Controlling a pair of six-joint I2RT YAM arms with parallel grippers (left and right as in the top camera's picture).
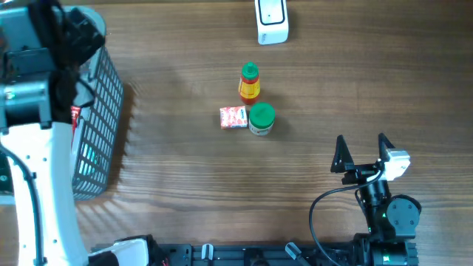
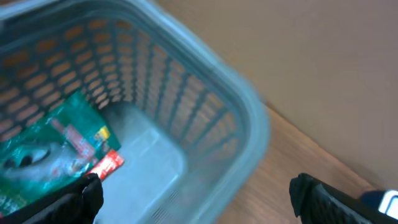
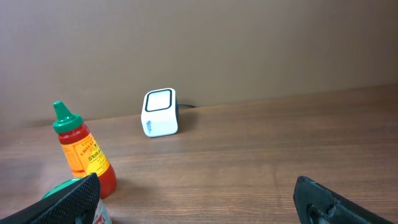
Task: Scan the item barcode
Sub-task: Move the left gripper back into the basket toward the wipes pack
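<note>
At the table's centre stand a red sauce bottle with a green cap (image 1: 250,81) (image 3: 84,154), a green-lidded jar (image 1: 261,118) (image 3: 65,186) and a small red-and-white box (image 1: 233,117). The white barcode scanner (image 1: 271,20) (image 3: 160,112) sits at the far edge. My right gripper (image 1: 363,152) (image 3: 196,202) rests open near the front right, pointing past these items, with nothing between its fingers. My left gripper (image 2: 196,199) hangs open over the basket (image 2: 205,118), above a green packet (image 2: 43,149) and a red packet (image 2: 106,167) lying inside.
The grey mesh basket (image 1: 100,111) stands at the table's left edge, partly under my left arm (image 1: 33,148). A cable (image 1: 325,203) loops beside the right arm's base. A plain wall rises behind the scanner.
</note>
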